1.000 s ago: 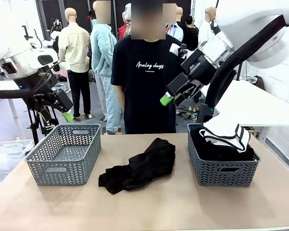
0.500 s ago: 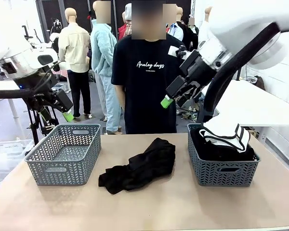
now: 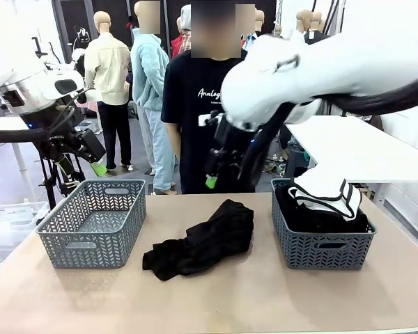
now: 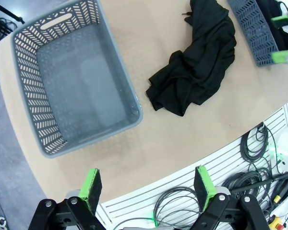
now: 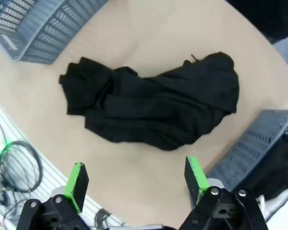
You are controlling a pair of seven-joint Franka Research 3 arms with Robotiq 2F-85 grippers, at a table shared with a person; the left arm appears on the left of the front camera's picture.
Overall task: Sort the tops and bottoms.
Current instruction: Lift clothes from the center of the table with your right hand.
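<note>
Between the two baskets, a black garment (image 3: 202, 240) lies crumpled on the worktop (image 3: 265, 299), waiting to be sorted.
It looks soft, light and limp, so it should sag and trail when lifted; a pinch on the thick bunched fold near its middle seems safest. The right fingers (image 5: 134, 179) hang spread wide and empty above it. The left fingers (image 4: 149, 184) are likewise wide open, holding nothing, above the empty left basket (image 3: 90, 223). The right basket (image 3: 320, 247) already holds black and white clothes (image 3: 324, 198).
</note>
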